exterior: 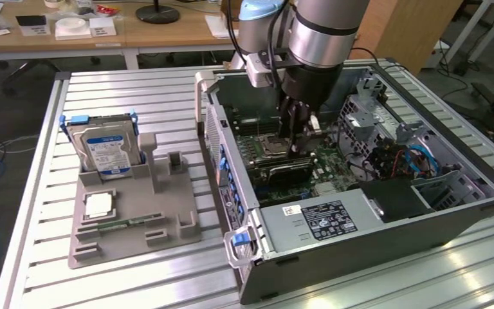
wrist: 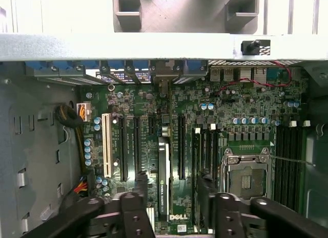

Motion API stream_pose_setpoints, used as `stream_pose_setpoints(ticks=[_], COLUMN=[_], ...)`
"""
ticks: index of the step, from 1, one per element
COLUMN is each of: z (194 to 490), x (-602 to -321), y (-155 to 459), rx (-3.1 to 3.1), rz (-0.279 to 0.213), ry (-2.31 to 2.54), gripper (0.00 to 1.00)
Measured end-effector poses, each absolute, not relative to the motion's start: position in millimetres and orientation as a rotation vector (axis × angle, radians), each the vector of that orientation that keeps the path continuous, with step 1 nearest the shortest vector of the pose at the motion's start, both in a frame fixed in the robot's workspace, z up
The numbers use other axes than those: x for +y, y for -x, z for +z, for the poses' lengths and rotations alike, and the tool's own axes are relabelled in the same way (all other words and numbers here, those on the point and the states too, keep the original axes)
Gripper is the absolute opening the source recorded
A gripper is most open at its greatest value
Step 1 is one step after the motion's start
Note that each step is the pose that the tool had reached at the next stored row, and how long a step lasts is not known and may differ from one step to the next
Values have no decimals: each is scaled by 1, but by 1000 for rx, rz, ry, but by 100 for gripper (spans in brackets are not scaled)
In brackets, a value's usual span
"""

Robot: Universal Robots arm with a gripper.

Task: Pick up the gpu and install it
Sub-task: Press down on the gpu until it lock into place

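The arm is down inside the open computer case (exterior: pixel 375 212), and the gripper (exterior: pixel 297 138) hangs low over the motherboard (exterior: pixel 307 170), just by the CPU socket (exterior: pixel 274 147); from the wrist view the gpu (wrist: pixel 163 181) stands on edge in a slot, a thin card seen from above, running between the long black expansion slots (wrist: pixel 182 146); the two dark fingers (wrist: pixel 134 210) sit either side of the card's near end with gaps showing, so the jaws look parted and not pinching it; the card stands upright in the board; the white slot (wrist: pixel 106 145) lies off to one side, the bare socket (wrist: pixel 247 179) to the other; out on the table (exterior: pixel 144 96), at the exterior view's left, the grey holder (exterior: pixel 136 219) carries the hard drive (exterior: pixel 103 151) with its blue label, upright, and a green memory stick (exterior: pixel 131 223) lying flat.
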State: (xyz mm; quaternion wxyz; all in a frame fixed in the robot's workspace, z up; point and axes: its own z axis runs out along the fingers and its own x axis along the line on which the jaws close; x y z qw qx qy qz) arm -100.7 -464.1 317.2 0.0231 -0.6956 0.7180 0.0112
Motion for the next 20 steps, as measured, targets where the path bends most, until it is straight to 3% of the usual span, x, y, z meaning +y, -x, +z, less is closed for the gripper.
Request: stream_pose_setpoints(ticks=[1,3,5,9,11,20], z=[317,317,317,317,317,317], x=[-464,-464,-464,-464,-464,-464], y=[101,101,101,101,101,101], rx=[2223,2223,2223,2223,2223,2223], rz=[35,35,35,35,35,35], ry=[2154,2154,2154,2154,2154,2154], gripper=[50,38,38,15,11,11])
